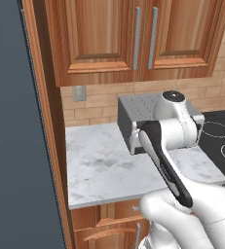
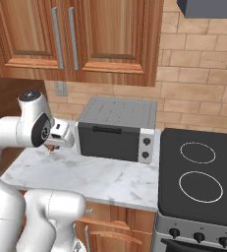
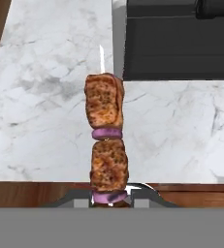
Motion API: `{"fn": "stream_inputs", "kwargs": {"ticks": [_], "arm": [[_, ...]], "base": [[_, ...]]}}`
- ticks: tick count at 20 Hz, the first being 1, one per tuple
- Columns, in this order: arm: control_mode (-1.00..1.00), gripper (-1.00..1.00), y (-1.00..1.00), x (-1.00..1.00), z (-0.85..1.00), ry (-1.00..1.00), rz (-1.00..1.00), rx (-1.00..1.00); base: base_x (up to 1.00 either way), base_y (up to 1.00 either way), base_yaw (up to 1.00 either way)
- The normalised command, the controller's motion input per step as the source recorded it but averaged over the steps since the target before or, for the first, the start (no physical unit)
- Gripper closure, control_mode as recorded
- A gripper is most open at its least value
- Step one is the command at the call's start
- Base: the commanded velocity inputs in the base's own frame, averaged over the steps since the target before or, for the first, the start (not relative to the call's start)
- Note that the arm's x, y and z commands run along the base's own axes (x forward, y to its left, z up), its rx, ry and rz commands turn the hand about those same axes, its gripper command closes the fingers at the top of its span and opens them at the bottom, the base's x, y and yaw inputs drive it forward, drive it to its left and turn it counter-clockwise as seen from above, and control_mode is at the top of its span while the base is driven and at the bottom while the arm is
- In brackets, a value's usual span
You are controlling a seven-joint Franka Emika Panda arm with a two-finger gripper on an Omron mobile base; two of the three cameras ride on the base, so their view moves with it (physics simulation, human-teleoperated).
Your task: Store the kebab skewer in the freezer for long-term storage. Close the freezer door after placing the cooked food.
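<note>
The claw (image 3: 111,199) held the kebab skewer (image 3: 105,145) above a white marble surface (image 1: 104,170).

In the hand view, the claw's two tips were closed against the lowest purple slice of the kebab skewer, which stood away from them with two browned chunks, a purple slice between, and a thin pale stick tip at the far end. Beneath it lay the marble surface, with a dark toaster oven (image 3: 181,41) off to one side. In the right base view, the robot's hand hung near the surface's left end, just beside the toaster oven, with a small reddish bit of the skewer showing under it. Wooden cabinets (image 2: 85,37) hung above, and a black stovetop (image 2: 198,172) sat right of the surface.
</note>
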Motion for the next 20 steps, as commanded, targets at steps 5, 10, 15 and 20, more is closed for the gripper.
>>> {"fn": "stream_inputs", "kwargs": {"ticks": [5, 10, 15, 20], "arm": [[-1.00, 1.00, -0.19, -0.21, -0.02, 0.03, -0.09, 0.04], [-1.00, 1.00, -0.03, 0.00, 0.00, 0.18, -0.03, 0.00], [-1.00, 1.00, -0.27, 0.00, 0.06, 0.13, 0.00, -0.01], [-1.00, 1.00, -0.19, -0.07, 0.06, 0.01, 0.00, -0.03]], "base": [[0.00, 0.00, 0.00], [0.00, 0.00, 0.00], [0.00, 0.00, 0.00], [0.00, 0.00, 0.00]]}}
